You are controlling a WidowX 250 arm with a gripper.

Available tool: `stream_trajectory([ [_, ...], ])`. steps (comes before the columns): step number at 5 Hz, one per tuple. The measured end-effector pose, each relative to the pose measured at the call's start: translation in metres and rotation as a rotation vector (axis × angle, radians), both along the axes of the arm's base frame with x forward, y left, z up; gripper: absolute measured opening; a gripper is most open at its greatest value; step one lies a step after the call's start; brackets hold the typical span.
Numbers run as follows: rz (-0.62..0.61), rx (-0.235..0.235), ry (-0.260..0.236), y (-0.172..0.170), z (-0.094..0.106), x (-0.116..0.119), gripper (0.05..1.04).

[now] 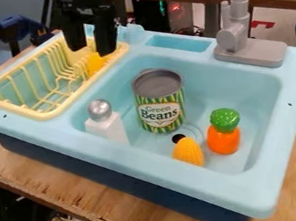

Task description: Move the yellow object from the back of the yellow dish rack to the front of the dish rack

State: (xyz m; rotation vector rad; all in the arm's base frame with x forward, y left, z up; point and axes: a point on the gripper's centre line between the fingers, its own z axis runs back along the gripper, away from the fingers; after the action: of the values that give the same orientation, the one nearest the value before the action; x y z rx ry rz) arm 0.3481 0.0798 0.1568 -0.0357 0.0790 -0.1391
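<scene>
In the camera view, the black two-finger gripper (92,47) was positioned over the yellow dish rack (47,115), fingers spread apart. The yellow-orange object (95,64) lay in the rack on its sink side, below the finger gap as viewed; contact and long axis could not be determined. The green beans can (160,101) stood upright in the adjacent sink basin (243,91).

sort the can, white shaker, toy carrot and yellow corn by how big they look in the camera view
1. can
2. white shaker and toy carrot: too alike to rank
3. yellow corn, its lower end partly hidden by the sink's edge
</scene>
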Motion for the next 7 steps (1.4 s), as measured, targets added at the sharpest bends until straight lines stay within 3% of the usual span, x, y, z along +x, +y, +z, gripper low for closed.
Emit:
stream_trajectory([
  [4,0.008,0.041,0.036,0.011,-0.016,0.008,1.003],
  [6,0.019,0.039,0.055,0.016,-0.023,0.008,1.003],
  [7,0.025,0.03,0.05,0.016,-0.025,0.009,0.95],
])
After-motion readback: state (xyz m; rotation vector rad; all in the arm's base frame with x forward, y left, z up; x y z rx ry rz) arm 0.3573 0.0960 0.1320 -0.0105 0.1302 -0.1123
